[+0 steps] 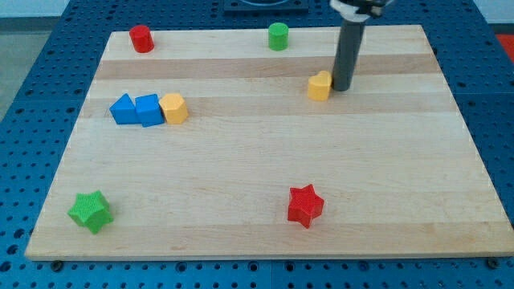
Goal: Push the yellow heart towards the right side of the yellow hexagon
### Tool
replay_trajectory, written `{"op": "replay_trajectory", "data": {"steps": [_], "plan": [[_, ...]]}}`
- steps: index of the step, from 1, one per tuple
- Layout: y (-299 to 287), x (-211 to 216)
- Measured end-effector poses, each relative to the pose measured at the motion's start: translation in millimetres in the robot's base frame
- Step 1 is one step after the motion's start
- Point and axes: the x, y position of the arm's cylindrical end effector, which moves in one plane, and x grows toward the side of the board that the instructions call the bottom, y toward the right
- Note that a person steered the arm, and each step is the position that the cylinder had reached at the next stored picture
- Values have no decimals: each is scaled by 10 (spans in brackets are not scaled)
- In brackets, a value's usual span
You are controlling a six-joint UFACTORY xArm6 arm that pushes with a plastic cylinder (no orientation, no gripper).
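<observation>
Our bare rod grips nothing; my tip [340, 87] touches the yellow heart [320, 86] at its 3 o'clock. The yellow hexagon [173, 107] sits well apart toward 9 o'clock, so we should push steadily left, stopping just beside its right face.

Bright, even light — soft shadows

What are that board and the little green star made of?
The board looks like pale wood with a matt finish: lengthwise grain and plank bands show. The green star looks like plastic, perhaps 3D-printed, judging by its fine ridged surface, though that is uncertain.
</observation>
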Motion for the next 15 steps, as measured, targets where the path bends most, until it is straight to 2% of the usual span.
{"op": "replay_trajectory", "data": {"steps": [3, 5, 7, 11, 13, 15], "plan": [[-845, 13], [-1267, 203], [-1267, 309], [-1272, 782], [-1314, 772], [-1592, 752]]}}
